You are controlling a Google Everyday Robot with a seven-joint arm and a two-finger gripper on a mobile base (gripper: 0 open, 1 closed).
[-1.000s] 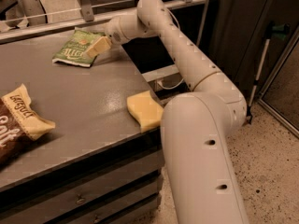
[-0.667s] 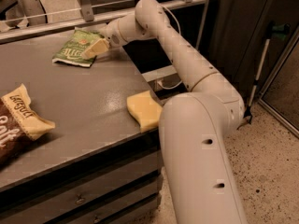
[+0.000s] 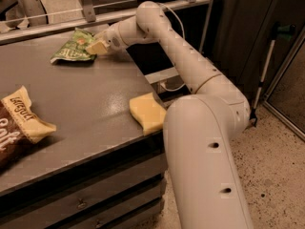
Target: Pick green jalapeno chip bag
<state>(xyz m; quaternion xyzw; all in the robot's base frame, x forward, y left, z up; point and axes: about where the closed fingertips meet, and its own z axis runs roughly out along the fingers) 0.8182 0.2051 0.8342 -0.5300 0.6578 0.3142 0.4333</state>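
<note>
Grey counter [image 3: 90, 113], hand [image 3: 96, 47] at green jalapeno chip bag [image 3: 70, 52].

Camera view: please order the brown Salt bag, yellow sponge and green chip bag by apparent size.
1. Brown Salt bag, largest, though cut by the left edge.
2-3. Yellow sponge and green jalapeno chip bag look alike; the bag lies farther away, so unranked.
The gripper is at that bag's right end.

Pincer [image 3: 96, 47] at the green chip bag [image 3: 70, 50], far end of grey surface [image 3: 90, 92], yellow sponge [image 3: 147, 112] at front edge
</note>
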